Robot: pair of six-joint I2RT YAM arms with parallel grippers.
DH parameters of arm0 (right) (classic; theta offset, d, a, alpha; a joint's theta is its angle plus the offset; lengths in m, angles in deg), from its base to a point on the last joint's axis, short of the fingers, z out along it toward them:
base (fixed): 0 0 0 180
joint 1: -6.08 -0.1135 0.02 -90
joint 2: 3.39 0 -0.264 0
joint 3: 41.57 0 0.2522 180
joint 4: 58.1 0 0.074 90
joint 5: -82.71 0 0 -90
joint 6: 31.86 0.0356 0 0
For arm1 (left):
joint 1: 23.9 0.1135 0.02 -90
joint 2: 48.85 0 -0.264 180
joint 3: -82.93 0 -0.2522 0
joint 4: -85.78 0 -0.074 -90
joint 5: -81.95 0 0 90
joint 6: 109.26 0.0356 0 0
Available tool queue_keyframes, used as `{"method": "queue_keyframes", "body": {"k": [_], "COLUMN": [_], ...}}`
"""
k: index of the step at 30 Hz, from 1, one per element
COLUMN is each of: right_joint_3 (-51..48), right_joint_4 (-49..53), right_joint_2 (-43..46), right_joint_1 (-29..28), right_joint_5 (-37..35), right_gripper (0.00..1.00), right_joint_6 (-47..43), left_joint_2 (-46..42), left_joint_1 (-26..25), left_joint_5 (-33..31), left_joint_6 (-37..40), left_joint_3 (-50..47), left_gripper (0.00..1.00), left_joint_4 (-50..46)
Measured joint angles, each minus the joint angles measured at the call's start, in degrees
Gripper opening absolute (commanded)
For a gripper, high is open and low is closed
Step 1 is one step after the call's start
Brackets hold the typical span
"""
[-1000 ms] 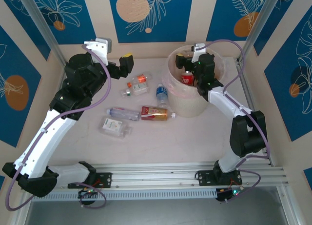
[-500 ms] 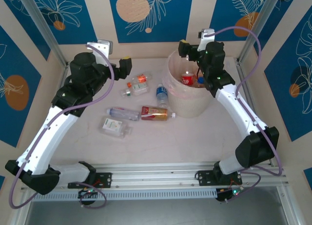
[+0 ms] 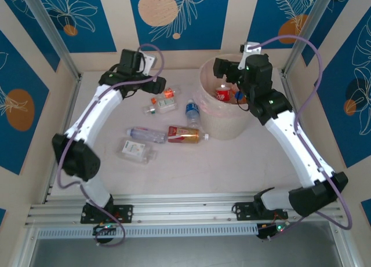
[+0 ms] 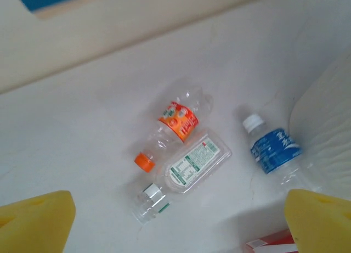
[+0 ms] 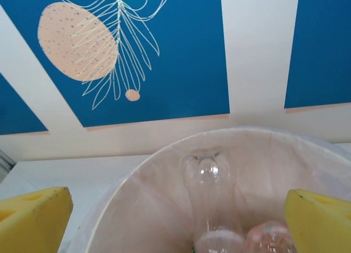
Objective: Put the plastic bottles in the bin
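Above the table's (image 3: 203,168) far left, left gripper (image 3: 156,85) spread wide and empty over 6 plastic bottles (image 3: 167,94) lying loose, right gripper (image 3: 222,69) likewise spread, empty, above the bin (image 3: 223,127), further plastic bottles inside.

Left arm (image 3: 93,116) reaches far forward, elbow bent out to the left, wrist tipped so the left hand (image 3: 153,85) looks down. Its fingers are spread wide, with nothing between the yellow pads (image 4: 35,220). Right arm (image 3: 295,141) makes a long arc forward and leftward. The right hand (image 3: 222,67) is raised, its fingers wide apart and empty, pads (image 5: 33,214) at the frame edges.
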Motion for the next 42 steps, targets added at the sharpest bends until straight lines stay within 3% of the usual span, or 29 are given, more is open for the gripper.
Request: {"method": "queue_keyframes", "body": {"k": [8,15,42], "right_joint_3": [-3.87,-6.23,-7.15], "right_joint_4": [2.27,3.76,4.15], "right_joint_2": [8.33,10.16,10.91], "right_joint_1": [-0.57,-0.68,-1.16], "right_joint_5": [-3.06,-4.46,-5.68], "right_gripper": [0.99,0.99,0.99], "right_joint_6": [2.36,3.69,3.82], "left_joint_2": [16.48,23.8,31.3], "left_joint_1": [0.0,-0.09,-2.78], "left_joint_5": [3.61,3.32,-1.68], "left_joint_6": [6.14,7.69,7.65], "left_joint_3": [11.72,13.33,16.52], "left_gripper": [0.91,0.9,0.81], "left_joint_4": [-9.49,-12.0,-11.32]}}
